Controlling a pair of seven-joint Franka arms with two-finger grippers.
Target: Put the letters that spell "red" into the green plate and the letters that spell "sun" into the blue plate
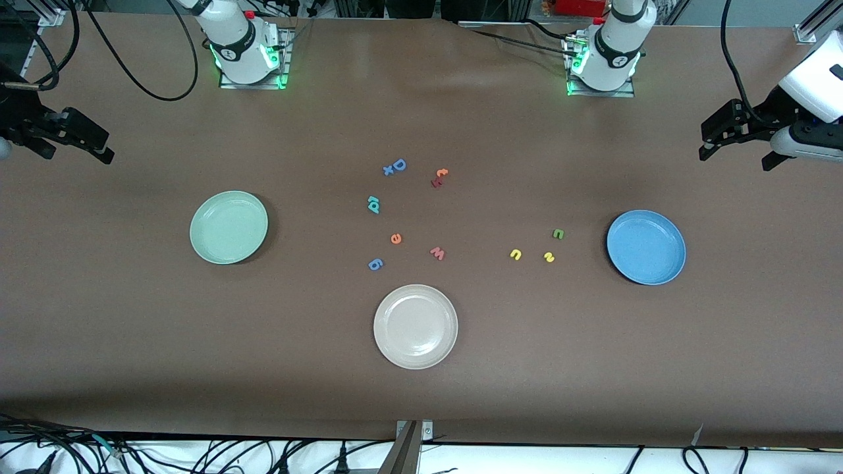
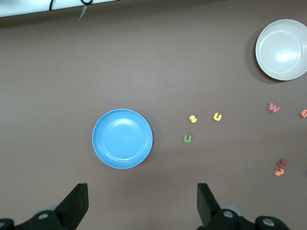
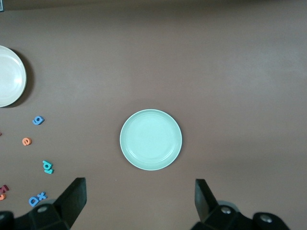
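Note:
The teal "r" and "d" (image 1: 373,205) lie together mid-table, with the orange "e" (image 1: 396,239) nearer the front camera. The green plate (image 1: 228,227) sits toward the right arm's end and holds nothing. Yellow "u" (image 1: 516,254), yellow "s" (image 1: 549,257) and green "n" (image 1: 558,233) lie beside the bare blue plate (image 1: 646,247). My left gripper (image 1: 736,158) hangs open over bare table at the left arm's end, the blue plate (image 2: 122,138) below it. My right gripper (image 1: 76,153) hangs open over the right arm's end, above the green plate (image 3: 150,139).
A cream-white plate (image 1: 415,326) sits nearest the front camera, mid-table. Other letters are scattered mid-table: a blue "D" (image 1: 399,164) with a small blue letter, an orange "t" (image 1: 441,173), a pinkish "w" (image 1: 437,253) and a blue "g" (image 1: 375,264).

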